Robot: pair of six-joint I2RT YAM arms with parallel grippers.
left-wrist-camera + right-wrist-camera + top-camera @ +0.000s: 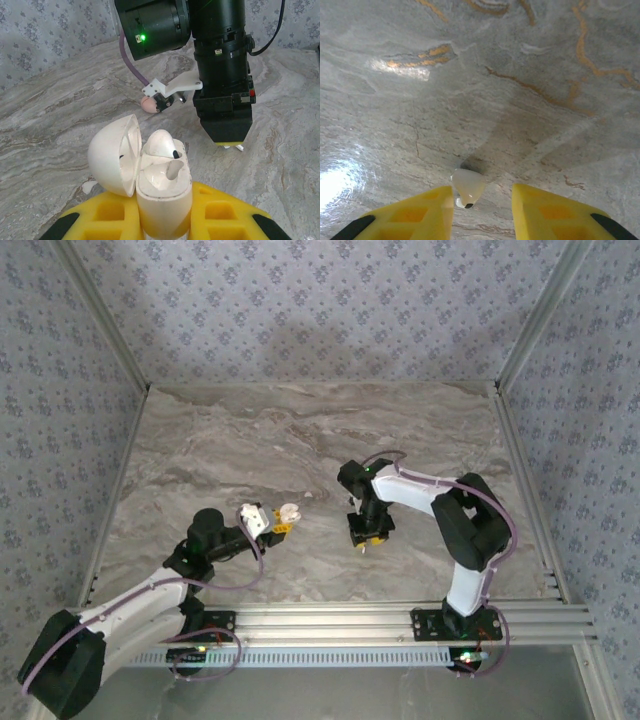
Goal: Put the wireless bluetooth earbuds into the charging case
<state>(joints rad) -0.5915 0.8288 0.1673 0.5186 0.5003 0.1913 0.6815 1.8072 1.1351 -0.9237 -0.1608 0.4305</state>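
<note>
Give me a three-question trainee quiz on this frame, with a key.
1. True or false: the case has its lid open.
2. What grips the case? A. left gripper B. right gripper C. nothing
3. Fill in: one earbud sits in the case; the other earbud is between the fingers of the ___ gripper.
Key: 1 true; 2 A; 3 right gripper.

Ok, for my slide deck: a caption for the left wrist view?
Left gripper holds the open charging case, one earbud seated inside; right gripper points down at the table beyond.
</note>
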